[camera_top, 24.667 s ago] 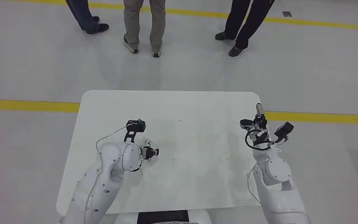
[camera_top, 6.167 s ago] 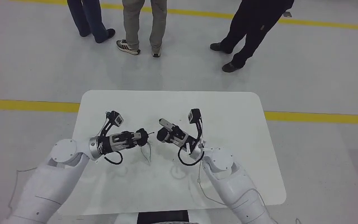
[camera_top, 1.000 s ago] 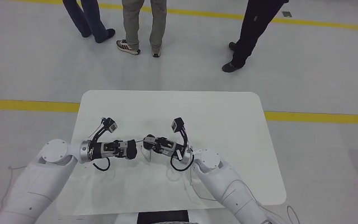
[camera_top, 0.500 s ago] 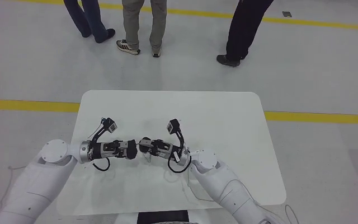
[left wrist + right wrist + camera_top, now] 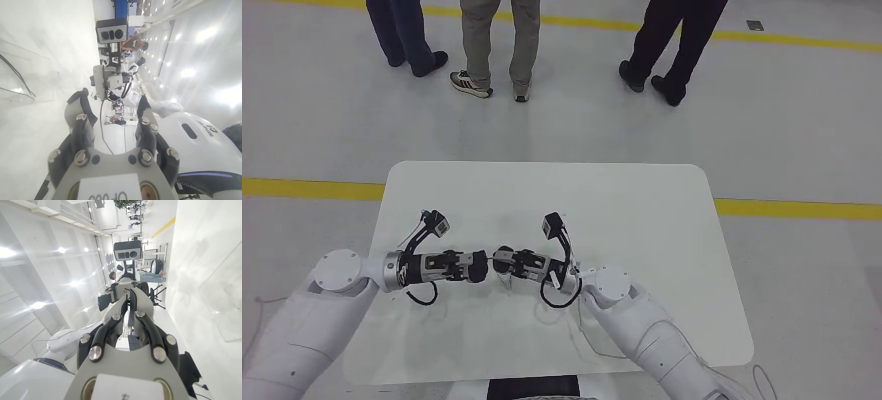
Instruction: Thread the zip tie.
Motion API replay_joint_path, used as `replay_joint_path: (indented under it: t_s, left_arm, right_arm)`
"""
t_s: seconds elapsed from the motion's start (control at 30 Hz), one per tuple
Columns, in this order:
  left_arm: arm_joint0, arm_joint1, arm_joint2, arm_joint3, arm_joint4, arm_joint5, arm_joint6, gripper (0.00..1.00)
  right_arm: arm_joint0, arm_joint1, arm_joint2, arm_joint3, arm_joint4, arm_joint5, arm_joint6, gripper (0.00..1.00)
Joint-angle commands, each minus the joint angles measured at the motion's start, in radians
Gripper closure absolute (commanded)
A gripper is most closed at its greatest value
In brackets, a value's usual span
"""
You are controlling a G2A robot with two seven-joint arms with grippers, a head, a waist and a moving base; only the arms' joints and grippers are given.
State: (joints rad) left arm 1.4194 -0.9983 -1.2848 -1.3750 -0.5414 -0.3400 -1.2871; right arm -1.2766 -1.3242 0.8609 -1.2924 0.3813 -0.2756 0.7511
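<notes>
White table (image 5: 642, 220): at 9 o'clock, left gripper (image 5: 113, 95) spread wide, right gripper (image 5: 130, 292) pinched shut. Zip tie could be dropped through misalignment.

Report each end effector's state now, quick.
Left end effector: open, holding nothing.
Right end effector: closed; whether it pinches anything cannot be told.

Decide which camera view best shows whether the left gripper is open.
The left wrist view: the left gripper is close up, its fingers spread apart. The top view shows it small, tip to tip with the right gripper. The right wrist view shows it partly hidden behind that gripper.
</notes>
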Motion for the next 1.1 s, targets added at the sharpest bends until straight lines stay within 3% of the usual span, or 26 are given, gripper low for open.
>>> replay_joint_path:
  t_s: [0.0,0.87,1.07]
  left_arm:
    - [0.000,0.000,0.002,0.000,0.001,0.000,-0.001,0.53]
    - [-0.004,0.008,0.017,0.001,0.008,0.000,0.019,0.71]
    - [-0.004,0.010,0.019,0.002,0.012,0.000,0.023,0.71]
  right_arm:
    - [-0.003,0.002,0.004,-0.006,-0.009,0.006,-0.001,1.00]
    - [-0.001,0.004,-0.007,-0.012,-0.038,0.042,0.016,1.00]
    - [-0.001,0.003,-0.011,-0.016,-0.037,0.039,0.011,1.00]
